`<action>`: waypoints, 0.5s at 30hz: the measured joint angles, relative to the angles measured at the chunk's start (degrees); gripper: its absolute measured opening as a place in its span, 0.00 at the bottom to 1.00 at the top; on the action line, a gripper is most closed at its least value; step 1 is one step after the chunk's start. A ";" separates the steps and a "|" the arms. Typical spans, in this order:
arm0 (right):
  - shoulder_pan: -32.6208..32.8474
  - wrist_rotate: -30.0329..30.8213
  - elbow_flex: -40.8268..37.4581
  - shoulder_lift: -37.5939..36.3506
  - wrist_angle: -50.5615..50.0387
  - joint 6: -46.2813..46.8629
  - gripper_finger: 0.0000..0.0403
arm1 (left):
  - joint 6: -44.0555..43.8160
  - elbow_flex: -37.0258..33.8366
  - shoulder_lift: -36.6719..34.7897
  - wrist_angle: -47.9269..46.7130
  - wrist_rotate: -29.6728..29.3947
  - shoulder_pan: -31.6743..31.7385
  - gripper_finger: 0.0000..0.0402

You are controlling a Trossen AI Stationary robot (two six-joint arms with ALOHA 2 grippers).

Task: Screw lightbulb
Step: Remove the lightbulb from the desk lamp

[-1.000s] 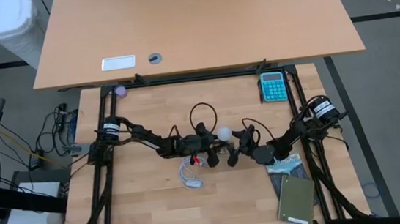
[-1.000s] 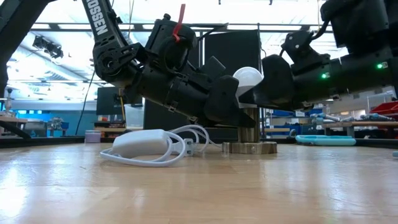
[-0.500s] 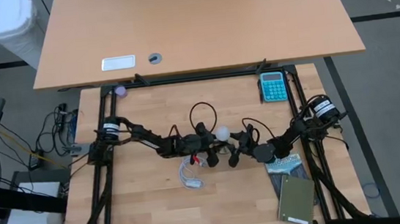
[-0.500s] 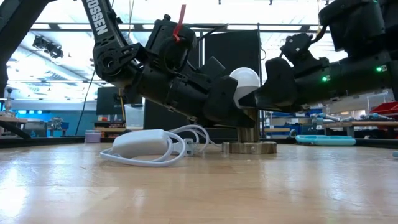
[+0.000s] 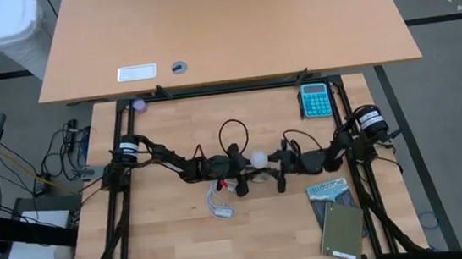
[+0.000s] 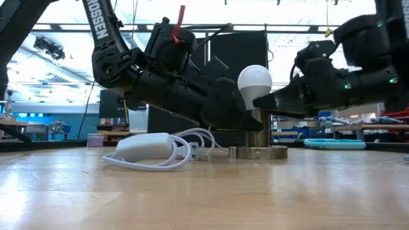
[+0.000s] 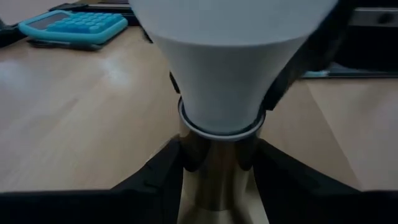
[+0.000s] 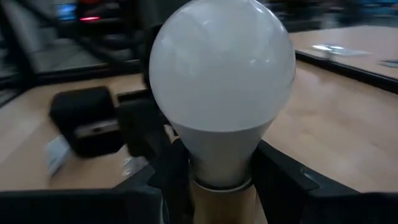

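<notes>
The bulb (image 6: 255,80) stands upright at the middle of the bench (image 5: 182,236), its neck seated in a brassy socket (image 6: 257,128) whose round base rests flat on the wood. In the left wrist view the bulb's white taper meets the metal collar with only a thin seam showing, so it looks seated, though how far the thread has run cannot be told.

The left gripper (image 5: 241,177) comes in low from the bench's left edge, its fingers (image 7: 158,168) clenched on the socket's stem just under the bulb, steadying it. The right gripper (image 5: 276,173) reaches in from the right edge, its fingers (image 8: 280,171) standing on either side of the bulb's neck; they are closed part-way round it, but whether they press the neck or stand just clear cannot be told from these views.

The step in hand seems to be the turning itself: socket held, bulb gripped or about to be gripped for a twist. The next move calls for a firm but gentle pinch on the neck and a wrist roll about the bulb's upright axis, with the left hold staying firm so the socket does not spin along.

A white cord (image 6: 150,150) lies coiled just beside the socket, and a blue calculator (image 5: 315,100) sits near the bench's far right corner, well apart.
</notes>
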 joint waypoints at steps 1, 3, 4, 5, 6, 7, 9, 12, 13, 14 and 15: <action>-1.20 -3.85 -0.39 0.04 1.17 -1.27 0.40 | 0.17 -0.02 0.02 0.26 0.29 0.02 0.43; -3.93 -11.45 -0.68 0.06 2.26 -3.57 0.40 | 0.21 -0.08 0.02 0.58 1.52 0.02 0.43; -5.44 -14.84 -0.69 0.07 2.37 -4.21 0.40 | 0.21 -0.12 0.02 0.60 1.86 0.02 0.43; -6.97 -18.25 -0.69 0.07 2.40 -4.74 0.40 | 0.21 -0.15 0.02 0.61 2.24 0.02 0.43; -8.50 -21.85 -0.58 0.07 2.26 -5.16 0.40 | 0.21 -0.16 0.02 0.62 2.40 0.02 0.43; -9.98 -25.55 -0.36 0.07 1.94 -5.57 0.40 | 0.21 -0.20 0.01 0.64 2.43 0.02 0.43; -12.88 -33.28 -0.08 0.07 1.66 -6.37 0.40 | 0.21 -0.21 0.00 0.65 2.48 -0.01 0.43; -16.68 -42.94 0.15 0.07 1.18 -7.32 0.40 | 0.26 -0.15 0.00 0.80 2.75 -0.05 0.43; -17.93 -45.64 0.23 0.07 1.01 -7.47 0.40 | 0.19 -0.13 0.02 0.87 2.77 -0.05 0.43; -19.11 -48.28 0.31 0.09 0.85 -7.57 0.40 | 0.17 -0.11 0.02 1.06 2.79 -0.05 0.43; -20.26 -50.97 0.33 0.09 0.69 -7.57 0.40 | 0.17 -0.04 0.05 1.18 2.81 -0.05 0.43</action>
